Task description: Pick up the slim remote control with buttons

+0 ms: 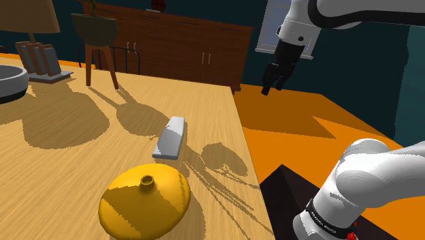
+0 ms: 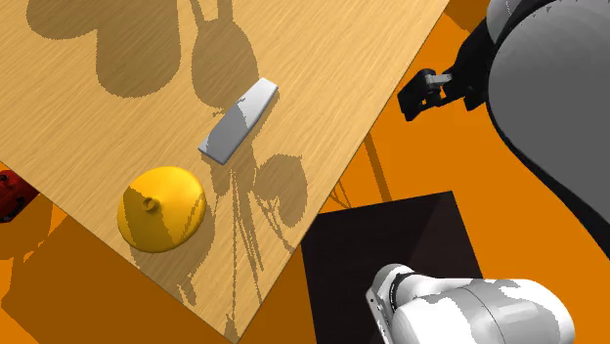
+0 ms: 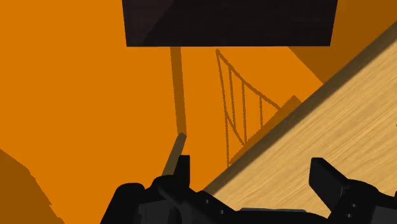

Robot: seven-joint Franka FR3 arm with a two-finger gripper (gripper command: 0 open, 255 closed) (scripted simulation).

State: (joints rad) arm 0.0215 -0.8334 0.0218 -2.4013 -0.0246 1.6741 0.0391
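At the shoulder view's centre, on the table [image 1: 68, 157], lies the grey remote [image 1: 170, 136] (probably light, stiff, smooth: pinch its long sides mid-length); the gripper [image 1: 271, 84] hangs upper right, wide open, empty.

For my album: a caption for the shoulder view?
Black claw hovers off the table; grey remote lies near yellow vase.
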